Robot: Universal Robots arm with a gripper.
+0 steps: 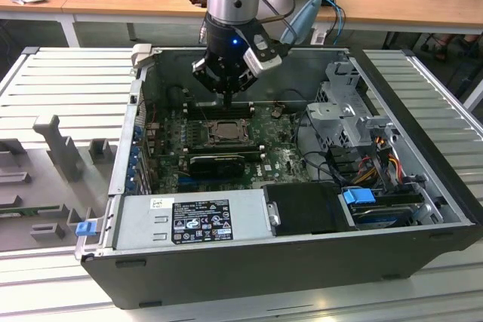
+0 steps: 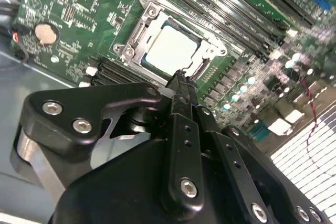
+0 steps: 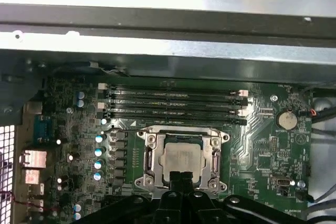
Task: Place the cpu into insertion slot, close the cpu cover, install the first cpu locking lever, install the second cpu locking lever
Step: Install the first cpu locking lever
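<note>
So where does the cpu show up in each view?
Exterior view: cpu in the socket, mid-board, just beneath the gripper.
First wrist view: cpu in the socket, just past the gripper.
Second wrist view: cpu likewise, past the gripper.
Shared landmark: the long black memory slots beside the socket.

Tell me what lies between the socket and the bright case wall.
Long black memory slots lie side by side between the socket and the case wall, as the first wrist view shows.

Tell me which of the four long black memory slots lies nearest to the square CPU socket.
The memory slot at the end of the row, right beside the silvery rim of the insertion slot. The other three lie farther from it, toward the case wall.
</note>
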